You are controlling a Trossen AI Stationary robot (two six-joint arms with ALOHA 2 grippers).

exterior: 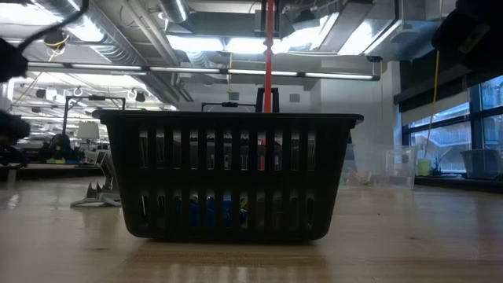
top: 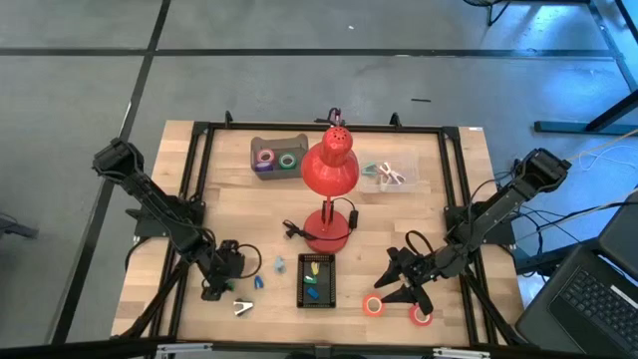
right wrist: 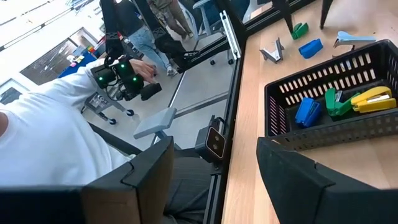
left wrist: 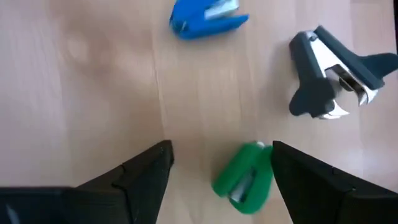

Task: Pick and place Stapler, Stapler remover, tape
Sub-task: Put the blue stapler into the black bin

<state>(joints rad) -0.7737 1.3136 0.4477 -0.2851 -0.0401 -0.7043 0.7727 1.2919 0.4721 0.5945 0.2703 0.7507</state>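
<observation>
A small green stapler (left wrist: 244, 180) lies on the table between the fingers of my open left gripper (left wrist: 221, 171), which points down over the near left of the table (top: 221, 284). Beside it lie a blue stapler (left wrist: 205, 18) and a black-and-silver stapler remover (left wrist: 333, 74). Two red tape rolls (top: 375, 306) (top: 422, 315) lie flat near the front edge. My right gripper (top: 399, 279) hovers open well above them. The black basket (top: 317, 280) holds blue, green and yellow staplers (right wrist: 373, 98). My left gripper comes at the green stapler from above, one finger on each side. One finger (left wrist: 292, 174) stands right against the stapler's end (left wrist: 261, 155); whether it touches, I cannot tell. The stapler lies flat on the table.
A red desk lamp (top: 331, 179) stands mid-table behind the basket. A grey tray (top: 277, 155) with tape rolls and a clear box (top: 389, 175) sit at the far side. A second remover (top: 278, 264) lies left of the basket. People stand beyond the table's front edge.
</observation>
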